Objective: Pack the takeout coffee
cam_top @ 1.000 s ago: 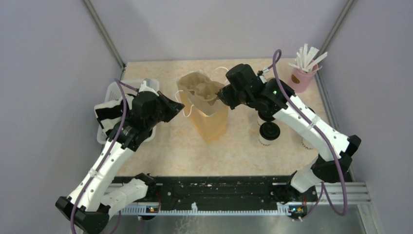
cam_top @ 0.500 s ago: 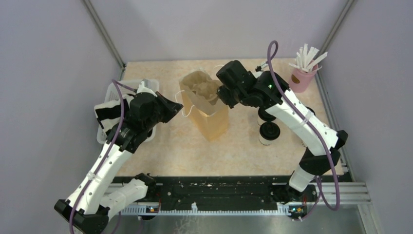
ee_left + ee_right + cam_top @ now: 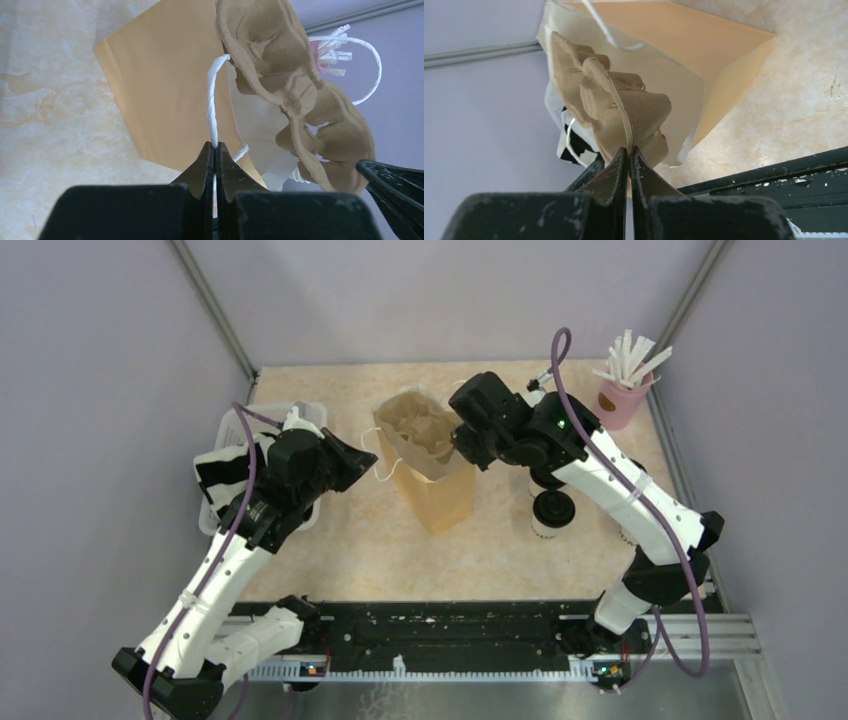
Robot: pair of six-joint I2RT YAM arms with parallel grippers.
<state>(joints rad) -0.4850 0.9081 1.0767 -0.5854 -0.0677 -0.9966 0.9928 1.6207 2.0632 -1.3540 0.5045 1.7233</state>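
While my left hand (image 3: 214,147) pinches the handle (image 3: 212,100), steadying the bag (image 3: 160,90), my right hand (image 3: 629,150) clamps the cup carrier (image 3: 624,107). Presumably it goes in first.

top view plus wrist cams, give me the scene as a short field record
bag: brown paper bag, upright, mouth open
left end effector: shut on white handle of bag
right end effector: shut on pulp cup carrier, partly in bag mouth
coffee: lidded coffee cup on table right of bag, unpacked
far right: pink straw cup
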